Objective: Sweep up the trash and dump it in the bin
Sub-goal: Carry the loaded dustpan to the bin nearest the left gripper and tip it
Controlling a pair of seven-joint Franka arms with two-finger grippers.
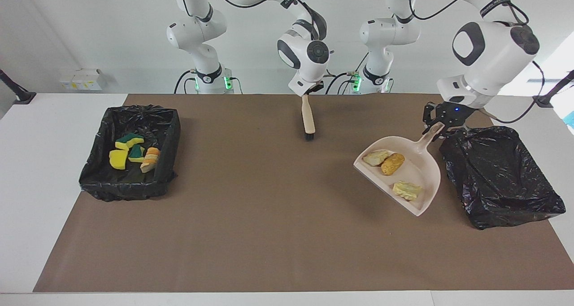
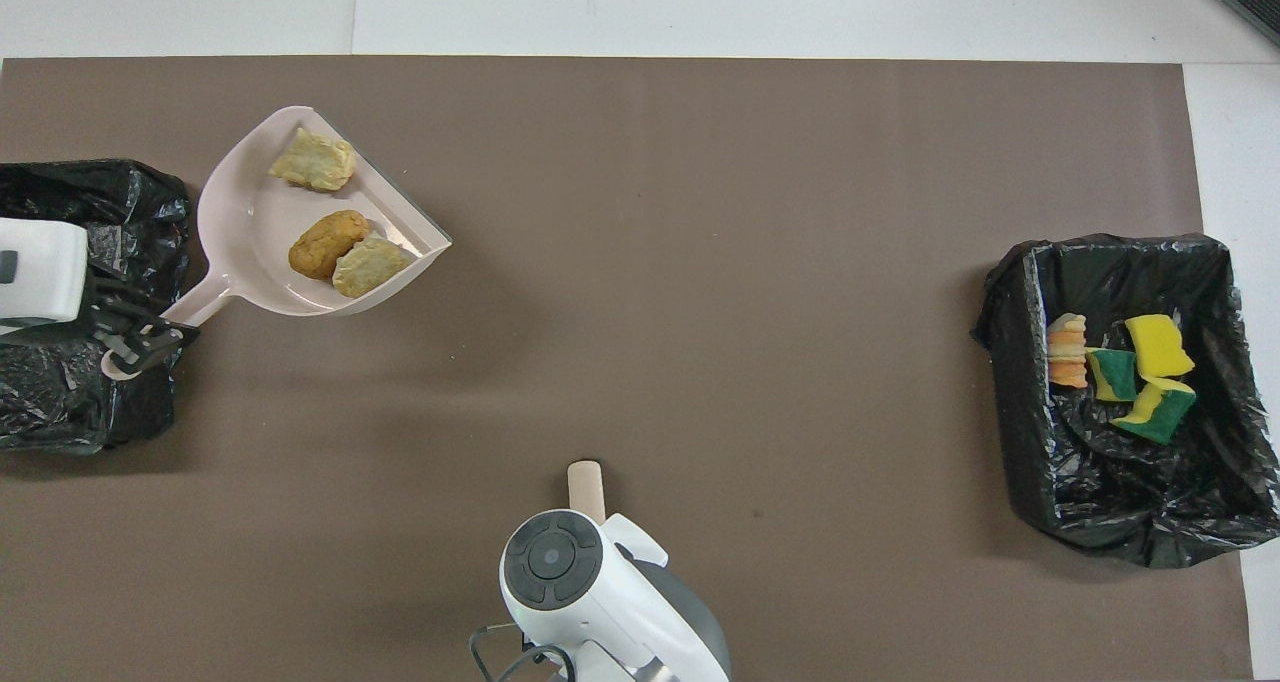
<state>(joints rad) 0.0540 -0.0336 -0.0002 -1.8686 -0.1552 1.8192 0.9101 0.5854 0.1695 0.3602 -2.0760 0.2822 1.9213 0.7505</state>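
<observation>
My left gripper (image 1: 437,127) (image 2: 140,342) is shut on the handle of the beige dustpan (image 1: 421,169) (image 2: 245,212). It holds the dustpan beside the black-lined bin (image 1: 506,203) (image 2: 60,407) at the left arm's end, and the pan looks lifted off the mat. Three bread-like lumps of trash (image 1: 393,163) (image 2: 327,244) lie in the pan. My right gripper (image 1: 307,92) is shut on a wooden brush (image 1: 307,117) (image 2: 585,484), which hangs bristles-down over the mat's middle near the robots. In the overhead view the wrist hides this gripper.
A second black-lined bin (image 1: 125,187) (image 2: 1100,502) at the right arm's end holds three yellow-green sponge chunks (image 1: 119,159) (image 2: 1157,345) and a bread lump (image 1: 150,159) (image 2: 1067,350). A brown mat (image 1: 269,216) (image 2: 700,262) covers the table.
</observation>
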